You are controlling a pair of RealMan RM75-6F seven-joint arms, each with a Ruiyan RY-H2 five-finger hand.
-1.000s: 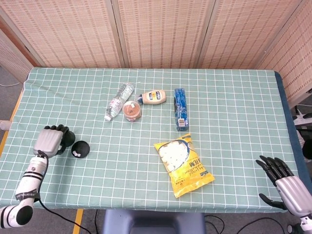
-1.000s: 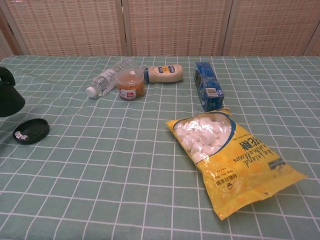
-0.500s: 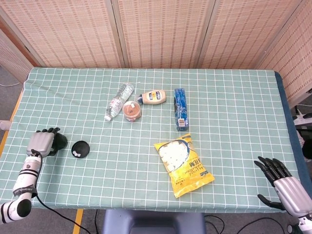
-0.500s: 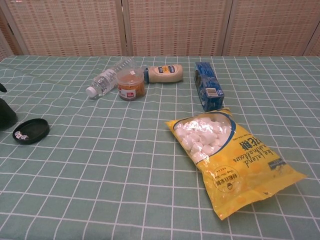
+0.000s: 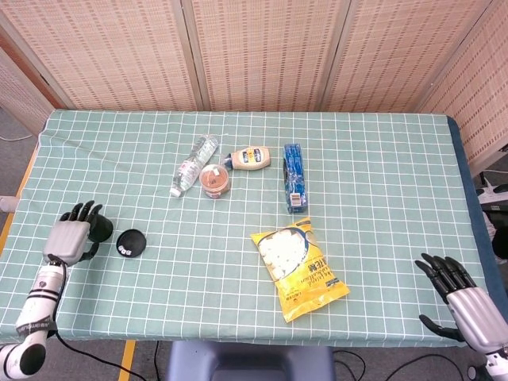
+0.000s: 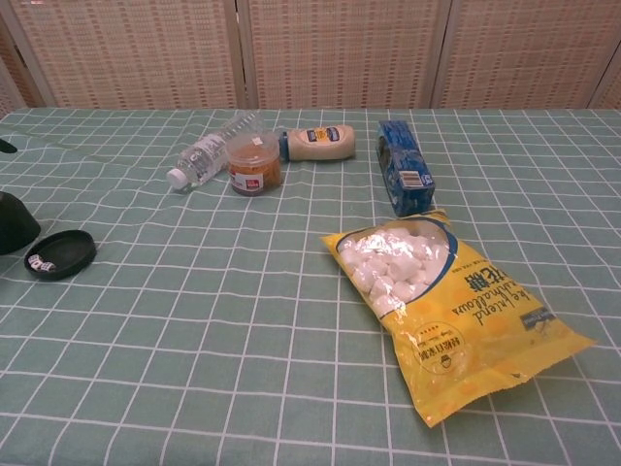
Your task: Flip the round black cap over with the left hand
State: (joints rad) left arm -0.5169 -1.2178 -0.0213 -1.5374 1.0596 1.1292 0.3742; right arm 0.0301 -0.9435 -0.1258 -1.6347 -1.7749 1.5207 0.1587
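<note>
The round black cap (image 5: 131, 242) lies flat on the green checked cloth at the left, with a small white label on its edge; it shows also in the chest view as the cap (image 6: 60, 254). My left hand (image 5: 72, 236) is just left of it, apart from it, fingers spread and holding nothing. Only a dark fingertip of that left hand (image 6: 15, 222) and a black cup-shaped thing beside it reach the chest view's left edge. My right hand (image 5: 464, 301) hovers at the table's front right corner, fingers apart, empty.
A clear water bottle (image 5: 193, 163), a brown-lidded jar (image 5: 214, 181), a mayonnaise bottle (image 5: 251, 158) and a blue box (image 5: 294, 177) lie mid-table. A yellow bag of marshmallows (image 5: 297, 267) lies nearer the front. The table's left edge is close to my left hand.
My left hand has drawn back to the left, away from the cap, and its fingers have spread. The cap lies where it was. The right hand has barely moved.
</note>
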